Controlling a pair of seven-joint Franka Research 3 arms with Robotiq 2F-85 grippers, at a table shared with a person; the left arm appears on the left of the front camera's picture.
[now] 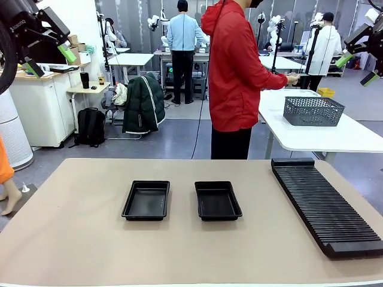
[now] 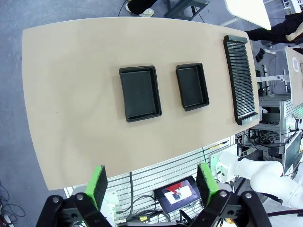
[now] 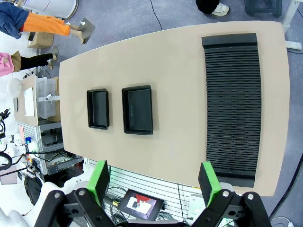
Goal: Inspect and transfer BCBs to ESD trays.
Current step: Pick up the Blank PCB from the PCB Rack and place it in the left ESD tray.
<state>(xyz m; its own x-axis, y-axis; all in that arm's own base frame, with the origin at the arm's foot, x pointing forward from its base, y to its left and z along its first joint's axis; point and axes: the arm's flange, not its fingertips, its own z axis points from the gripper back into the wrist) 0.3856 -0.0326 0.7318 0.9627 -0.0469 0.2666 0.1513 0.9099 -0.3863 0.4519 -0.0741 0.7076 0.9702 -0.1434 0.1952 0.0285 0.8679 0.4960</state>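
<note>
Two ESD trays lie side by side mid-table, both with bare floors: the left one (image 1: 146, 200) (image 2: 139, 93) (image 3: 97, 109) and the right one (image 1: 218, 200) (image 2: 192, 86) (image 3: 138, 109). The BCBs are out of view. My left gripper (image 1: 51, 60) (image 2: 154, 184) hangs high above the table's left side, open with nothing between its green pads. High on the right, my right gripper (image 1: 357, 69) (image 3: 155, 182) is also open and holds nothing. Both are far above the trays.
A long black ribbed rack (image 1: 326, 206) (image 2: 240, 78) (image 3: 233, 104) lies along the table's right side. A person in a red jacket (image 1: 236, 72) stands at the far edge, turned toward a white table (image 1: 335, 134) bearing a grey mesh basket (image 1: 313, 110).
</note>
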